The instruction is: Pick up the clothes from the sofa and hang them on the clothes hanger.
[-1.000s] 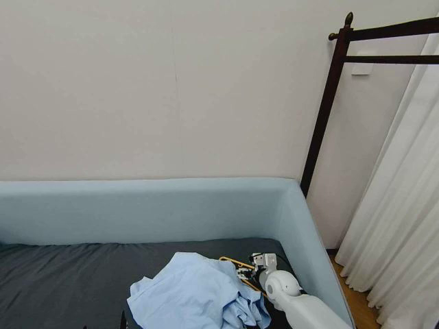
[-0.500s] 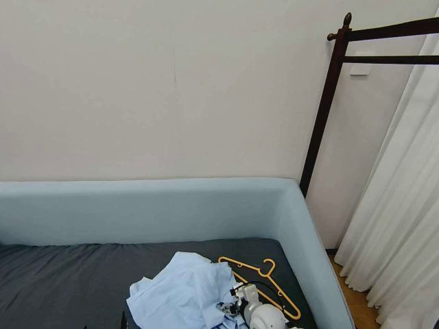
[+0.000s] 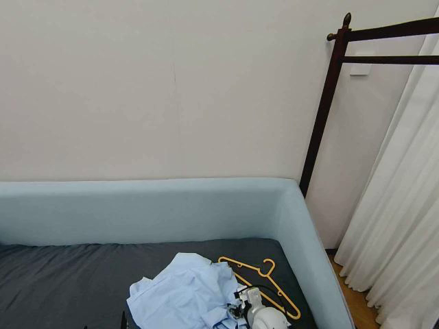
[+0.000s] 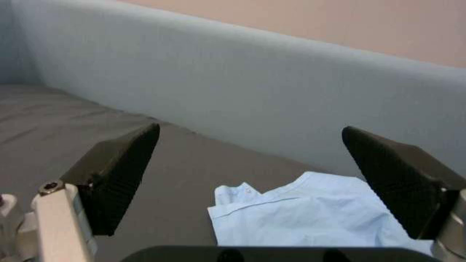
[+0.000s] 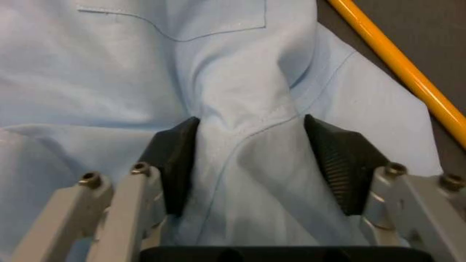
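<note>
A crumpled light blue shirt [image 3: 182, 291] lies on the dark seat of the sofa [image 3: 137, 209], with an orange hanger [image 3: 264, 281] beside it on its right. My right gripper [image 3: 240, 312] is down on the shirt's right edge. In the right wrist view its fingers [image 5: 178, 158] are closing around a raised fold of the shirt [image 5: 145, 82], and the hanger's bar [image 5: 396, 65] runs close by. My left gripper [image 4: 248, 180] hangs open over the seat, with the shirt [image 4: 313, 213] lying ahead of it. The dark wooden clothes rack [image 3: 322, 116] stands beyond the sofa's right end.
The sofa's pale blue back and right arm wall in the seat. A white curtain [image 3: 405, 226] hangs to the right of the rack, over a strip of wooden floor. The seat left of the shirt is bare.
My right gripper has come left from the hanger onto the shirt's right edge and sunk lower, uncovering the hanger. The shirt's right side is now bunched up.
</note>
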Robot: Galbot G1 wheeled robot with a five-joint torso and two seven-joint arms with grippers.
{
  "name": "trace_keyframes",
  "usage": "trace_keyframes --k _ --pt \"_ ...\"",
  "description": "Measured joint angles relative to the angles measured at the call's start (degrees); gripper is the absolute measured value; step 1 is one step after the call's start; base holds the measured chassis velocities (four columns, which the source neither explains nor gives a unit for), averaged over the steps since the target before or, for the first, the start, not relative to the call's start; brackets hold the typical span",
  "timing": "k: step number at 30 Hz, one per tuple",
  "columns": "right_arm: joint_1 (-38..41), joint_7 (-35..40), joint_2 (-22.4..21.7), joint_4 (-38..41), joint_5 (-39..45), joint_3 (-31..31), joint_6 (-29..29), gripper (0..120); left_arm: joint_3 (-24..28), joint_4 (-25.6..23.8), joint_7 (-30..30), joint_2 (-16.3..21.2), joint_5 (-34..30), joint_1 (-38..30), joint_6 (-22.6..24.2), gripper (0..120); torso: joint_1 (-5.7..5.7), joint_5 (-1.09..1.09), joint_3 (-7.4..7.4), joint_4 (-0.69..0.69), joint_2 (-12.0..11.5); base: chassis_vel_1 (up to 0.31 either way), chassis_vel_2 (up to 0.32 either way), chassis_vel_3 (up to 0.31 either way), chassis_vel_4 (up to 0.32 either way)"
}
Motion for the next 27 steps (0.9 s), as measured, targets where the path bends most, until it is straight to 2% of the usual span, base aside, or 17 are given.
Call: trace_keyframes --k 8,10,13,18,23,25,27 --pt "0.0 0.2 -0.4 0.8 -0.6 -0.4 0.7 22 0.0 -0.1 0.0 -0.1 0.1 0.1 0.0 99 0.00 0.00 0.00 0.00 0.0 0.000 0.000 0.000 0.000" --pt "0.1 0.2 -0.5 0.9 -1.0 -0.6 0.9 18 0.0 -0.1 0.0 -0.1 0.1 0.1 0.0 99 0.00 0.00 0.00 0.00 0.0 0.000 0.000 0.000 0.000" --pt "0.1 -0.4 -1.6 2.2 -2.9 -1.2 1.8 4 0.0 -0.1 0.0 -0.2 0.1 0.1 0.0 99 0.00 0.00 0.00 0.00 0.0 0.000 0.000 0.000 0.000" --pt "-0.3 -2.6 -3.7 5.5 -7.2 -1.1 3.7 0 0.0 0.0 -0.1 -0.2 0.0 -0.1 0.0 99 0.00 0.01 0.00 -0.01 0.0 0.000 0.000 0.000 0.000" --pt "1.4 -2.5 -7.4 10.8 -13.4 -1.3 8.9 0 0.0 0.5 -0.1 0.0 -0.3 -0.7 0.0 99 0.00 0.01 0.00 -0.01 0.0 0.000 0.000 0.000 0.000" --pt "4.2 -3.5 -9.6 12.3 -21.4 -1.7 13.7 0 0.1 0.6 -0.1 0.0 -0.3 -1.1 0.1 99 0.00 0.02 0.00 0.00 0.0 0.000 0.000 0.000 0.000" --pt "8.0 -4.7 -11.8 13.8 -25.4 -2.7 16.8 0 0.2 0.4 -0.1 -0.2 -0.4 -1.4 0.3 99 0.00 0.01 0.01 -0.01 0.0 0.000 0.000 0.000 0.000"
